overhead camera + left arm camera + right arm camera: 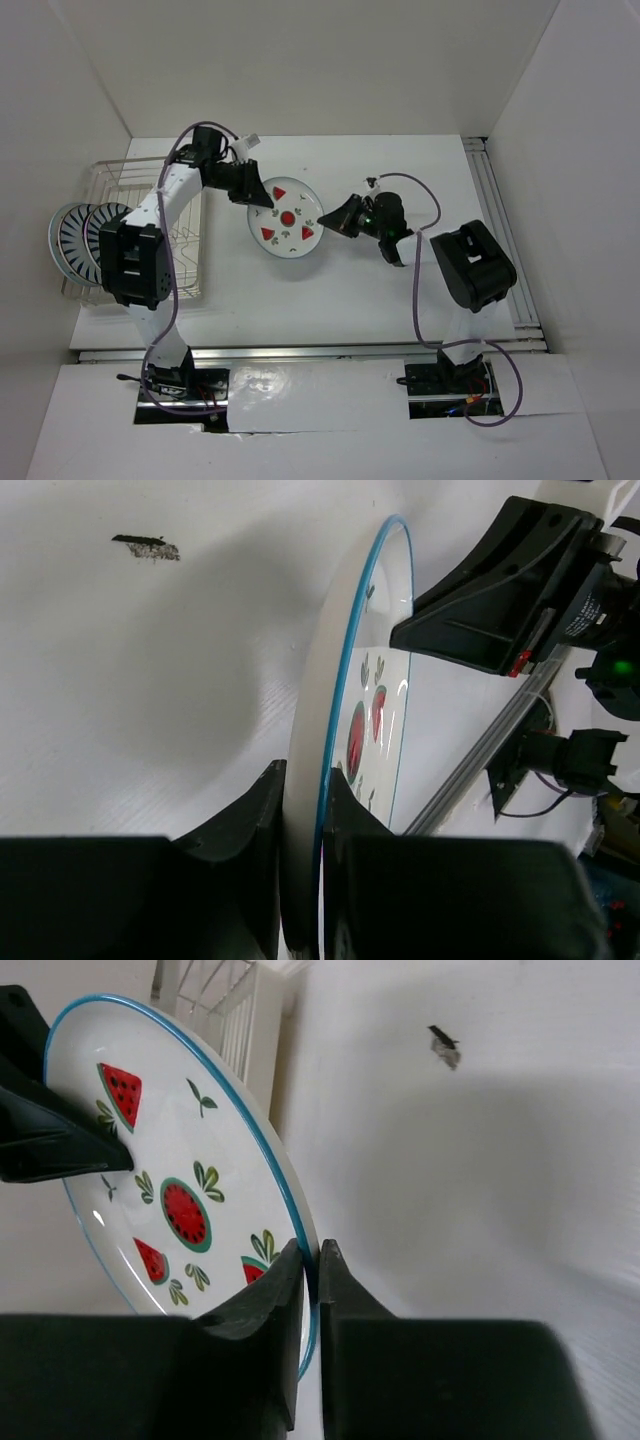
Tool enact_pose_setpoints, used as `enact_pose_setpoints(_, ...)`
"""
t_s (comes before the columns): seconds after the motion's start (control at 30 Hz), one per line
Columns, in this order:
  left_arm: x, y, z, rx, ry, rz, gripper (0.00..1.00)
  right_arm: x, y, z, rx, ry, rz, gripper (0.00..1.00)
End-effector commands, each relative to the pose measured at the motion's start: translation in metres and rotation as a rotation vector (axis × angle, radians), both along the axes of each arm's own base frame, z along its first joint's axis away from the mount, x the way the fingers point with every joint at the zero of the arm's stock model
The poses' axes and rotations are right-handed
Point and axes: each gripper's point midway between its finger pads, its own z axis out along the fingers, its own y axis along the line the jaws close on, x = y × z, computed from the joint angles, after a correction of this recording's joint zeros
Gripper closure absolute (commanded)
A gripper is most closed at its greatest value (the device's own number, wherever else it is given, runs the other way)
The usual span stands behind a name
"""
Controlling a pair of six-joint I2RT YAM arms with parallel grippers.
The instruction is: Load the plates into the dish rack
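You have the watermelon plate (287, 222) tilted over the middle of the counter, with a gripper at its rim on both sides. Your left gripper (262, 199) is clenched on the edge toward the far-left corner, and your right gripper (334, 222) is opening at the opposite edge. The dish rack (125, 180) sits along the left edge, with two striped plates (78, 240) standing upright at its outer side.

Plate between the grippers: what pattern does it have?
The plate is white with red watermelon slices, green leaves and a blue rim; clearest in right wrist view.
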Motion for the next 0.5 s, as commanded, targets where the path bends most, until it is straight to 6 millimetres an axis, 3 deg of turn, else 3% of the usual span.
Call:
enact_pose_setpoints(0.0,0.007,0.034,0.023,0.029,-0.097,0.063,1.0,0.013,0.011,0.094,0.061,-0.218,-0.004,0.85)
enact_pose_setpoints(0.07,0.007,0.046,0.038,0.016,-0.119,0.087,1.0,0.009,0.013,0.088,-0.01,-0.213,0.018,0.63)
enact_pose_setpoints(0.1,0.011,0.054,0.054,0.015,-0.155,0.107,1.0,0.01,0.016,0.094,-0.031,-0.226,0.02,0.36)
enact_pose_setpoints(0.13,0.012,0.071,0.07,0.013,-0.194,0.134,1.0,0.01,0.013,0.102,-0.051,-0.244,0.012,0.28)
enact_pose_setpoints(0.17,0.011,0.081,0.086,0.023,-0.225,0.147,1.0,0.003,0.012,0.09,-0.119,-0.229,0.026,0.22)
enact_pose_setpoints(0.23,0.012,0.112,0.109,0.044,-0.276,0.205,1.0,-0.001,0.006,0.107,-0.168,-0.279,0.003,0.1)
enact_pose_setpoints(0.3,0.006,0.138,0.136,0.1,-0.361,0.247,1.0,-0.013,0.003,0.1,-0.264,-0.299,0.02,0.05)
enact_pose_setpoints(0.33,0.004,0.161,0.151,0.135,-0.393,0.298,1.0,-0.021,-0.003,0.104,-0.289,-0.315,0.008,0.04)
enact_pose_setpoints(0.47,-0.015,0.222,0.189,0.286,-0.504,0.428,1.0,-0.034,-0.028,0.085,-0.428,-0.298,-0.1,0.01)
